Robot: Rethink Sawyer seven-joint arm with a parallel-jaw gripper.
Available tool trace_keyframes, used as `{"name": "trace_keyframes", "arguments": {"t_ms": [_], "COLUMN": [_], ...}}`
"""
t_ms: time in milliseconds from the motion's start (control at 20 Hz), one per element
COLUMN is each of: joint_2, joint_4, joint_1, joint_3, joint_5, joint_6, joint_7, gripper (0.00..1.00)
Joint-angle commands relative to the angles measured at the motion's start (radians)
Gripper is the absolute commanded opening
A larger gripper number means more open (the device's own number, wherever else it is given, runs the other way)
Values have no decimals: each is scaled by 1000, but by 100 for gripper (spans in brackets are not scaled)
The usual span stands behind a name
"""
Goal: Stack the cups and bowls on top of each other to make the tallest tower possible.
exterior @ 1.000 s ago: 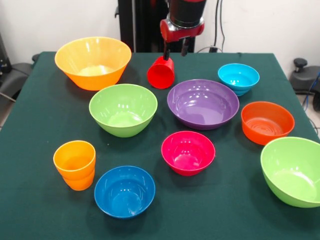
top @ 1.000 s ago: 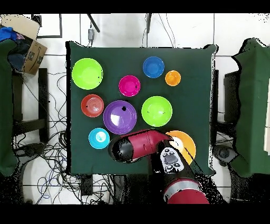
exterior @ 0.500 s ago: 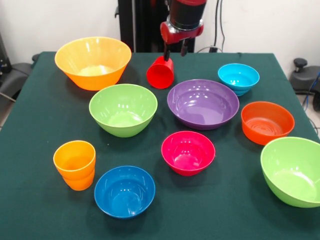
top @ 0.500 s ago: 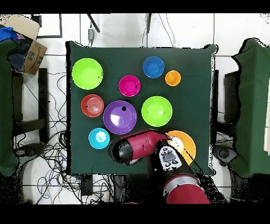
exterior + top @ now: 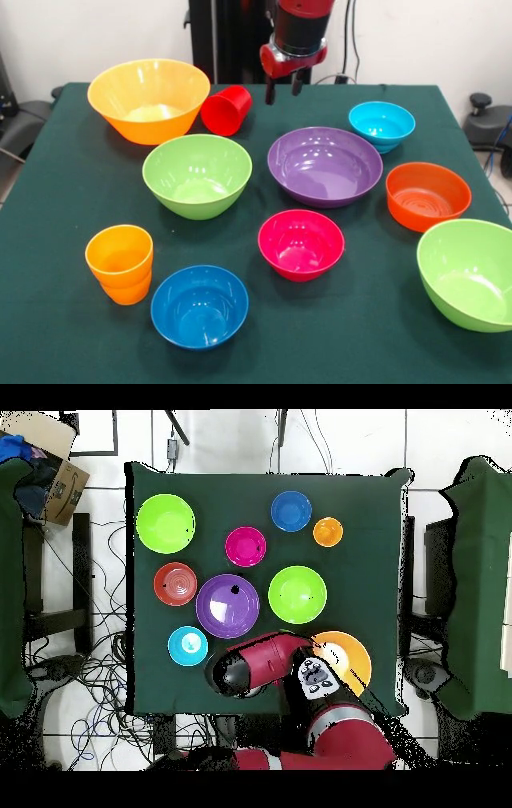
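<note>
The red cup [image 5: 226,110] lies on its side at the back of the table, resting against the large yellow-orange bowl [image 5: 148,100]. My gripper [image 5: 282,92] hangs just to the right of it, open and empty, clear of the cup. Stacked orange cups [image 5: 120,262] stand at the front left beside the dark blue bowl [image 5: 199,305]. A lime green bowl [image 5: 197,174], the purple bowl [image 5: 324,166] and the pink bowl [image 5: 301,243] fill the middle. In the overhead view my arm [image 5: 250,669] hides the gripper and the red cup.
On the right side stand the light blue bowl [image 5: 382,124], the orange bowl [image 5: 427,194] and a second lime green bowl [image 5: 472,272] near the table's edge. A dark green cloth [image 5: 64,184] covers the table. A cardboard box [image 5: 55,469] sits off the table.
The red cup, tilted under my gripper before, has dropped free and rolled left against the yellow-orange bowl. My gripper has come down slightly and holds nothing.
</note>
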State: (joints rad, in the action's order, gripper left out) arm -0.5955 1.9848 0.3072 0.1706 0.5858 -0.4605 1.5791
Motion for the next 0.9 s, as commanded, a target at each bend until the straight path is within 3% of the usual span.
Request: {"name": "trace_keyframes", "arguments": {"t_ms": [50,450,900], "joint_2": [33,15,3], "joint_4": [-70,-81,-109], "joint_1": [2,3,21], "joint_3": [123,152,149], "joint_5": [10,-31,-27], "joint_6": [41,-23,-73], "joint_7": [4,10,-13], "gripper": [100,100,100]}}
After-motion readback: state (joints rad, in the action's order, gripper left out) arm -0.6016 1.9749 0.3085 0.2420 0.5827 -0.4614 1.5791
